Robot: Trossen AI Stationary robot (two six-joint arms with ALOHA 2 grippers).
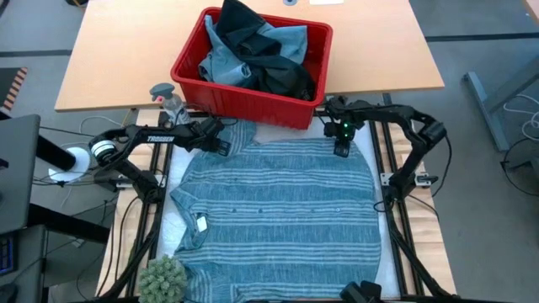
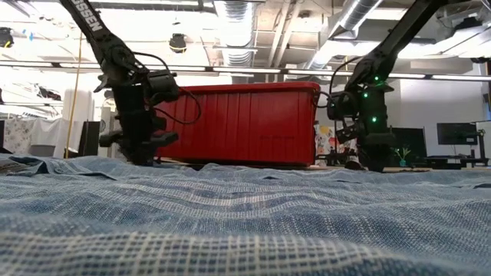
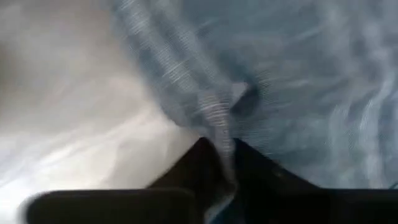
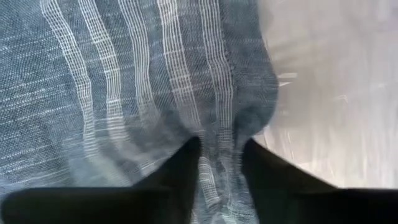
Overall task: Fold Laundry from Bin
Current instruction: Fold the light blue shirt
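The striped garment (image 1: 278, 210) lies spread flat across the near half of the surface (image 1: 109, 67), its far edge just in front of the bin (image 1: 189, 80), which holds the rest of the laundry (image 1: 253, 55) in a heap of light blue and dark cloth. The left gripper (image 1: 221, 145) sits at the garment's far left corner, and its wrist view shows the jaws clenched on a ridge of striped fabric (image 3: 214, 118). The right gripper (image 1: 342, 150) is at the far right corner, jaws grasping a pinch of the same cloth near its edge (image 4: 224, 143), though that pinch looks less tight. This appears to be the start of a fold, far edge toward the near hem. To do it well, both corners should rise together and level, only enough to clear the cloth below, and travel evenly so the edge stays straight. The right-hand pinch may slip if pulled sideways.
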